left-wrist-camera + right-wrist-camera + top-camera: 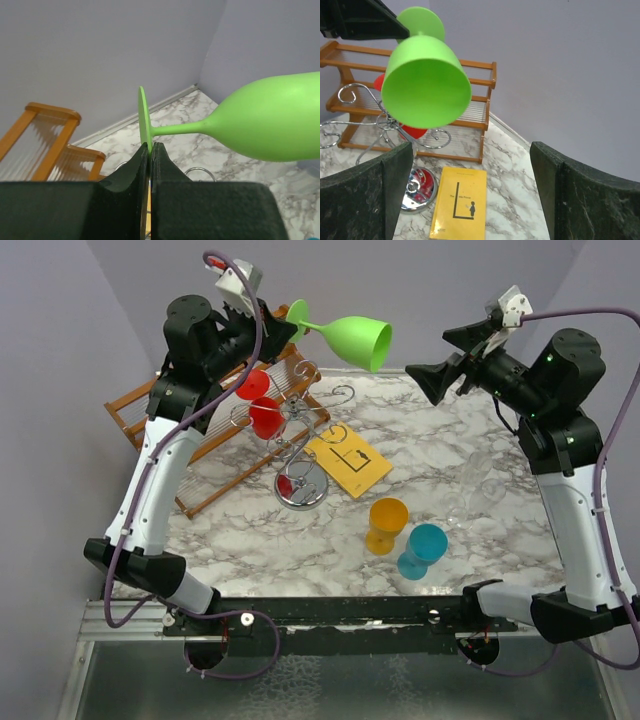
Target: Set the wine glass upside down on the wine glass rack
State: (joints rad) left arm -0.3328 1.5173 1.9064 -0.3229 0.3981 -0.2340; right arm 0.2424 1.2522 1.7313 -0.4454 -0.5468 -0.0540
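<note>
Wine glass, top view: held high above the table with its stem horizontal. The left gripper pinches its foot. The bowl extends away from that gripper toward the right gripper, which is spread and empty. The wine glass rack stands below the left gripper, and the left arm is the nearer one.

Left wrist view: both fingers are pressed onto the foot's edge, and the stem runs off to their right.

Right wrist view: the open mouth faces this gripper from just ahead, up and to the left. The rack lies lower left.

Judgement: the long axis must swing mouth-down before lowering.
</note>
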